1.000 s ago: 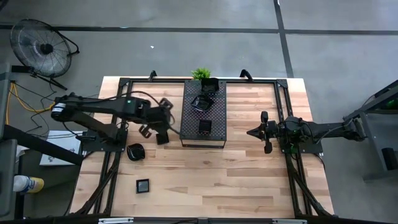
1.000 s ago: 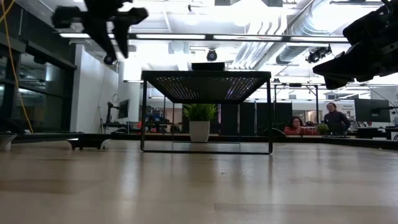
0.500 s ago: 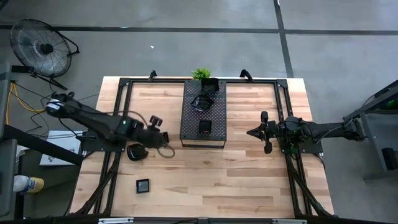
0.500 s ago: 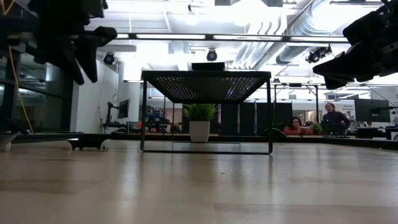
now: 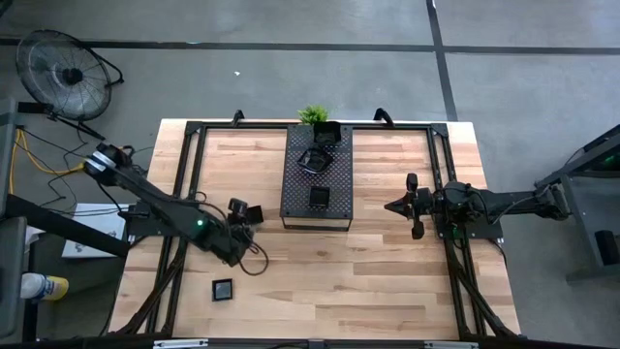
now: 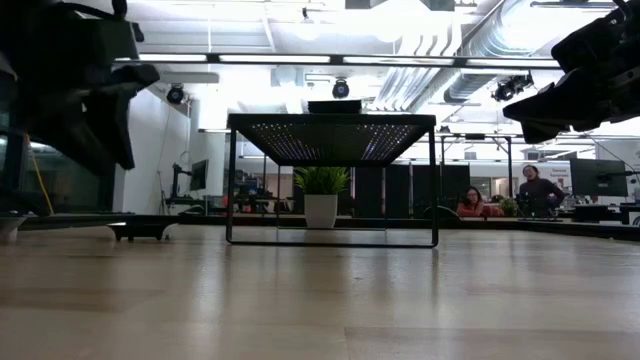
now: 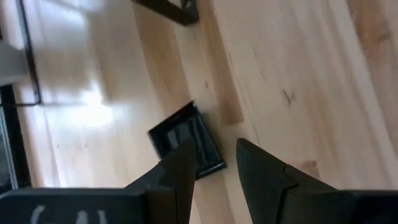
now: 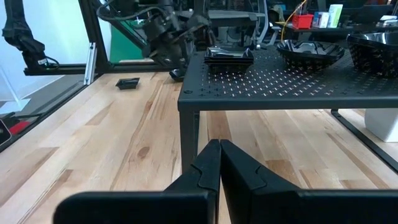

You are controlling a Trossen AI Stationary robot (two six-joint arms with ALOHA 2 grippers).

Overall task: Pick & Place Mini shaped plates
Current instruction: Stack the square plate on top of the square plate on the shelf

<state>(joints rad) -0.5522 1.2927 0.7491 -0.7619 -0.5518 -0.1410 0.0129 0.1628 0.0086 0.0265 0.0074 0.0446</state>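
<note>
On the table's near-left area, a square mini plate (image 5: pixel 223 288) lies just near-side of the left gripper (image 7: pixel 211 163), whose empty fingers stand partly apart above it, while the right gripper (image 8: pixel 219 163), shut, waits well away at right.

You see a pale blond wooden table (image 5: pixel 387 281), its planks streaked with darker brown grain. Just beyond the left gripper's (image 7: pixel 214 158) matte black fingers (image 7: pixel 180 168) lies a glossy black square plate (image 7: pixel 186 140) with faint grey ridges inside. The raised tray (image 8: pixel 292 81) ahead of the right gripper's (image 8: pixel 219 149) black fingers is dark charcoal, dotted all over with a regular grid of small holes. The plates (image 8: pixel 311 53) on it are shiny black. The plant (image 5: pixel 313 115) has bright green leaves; its pot (image 6: pixel 320 210) is white. The frame rails (image 5: pixel 189 174) are black.
</note>
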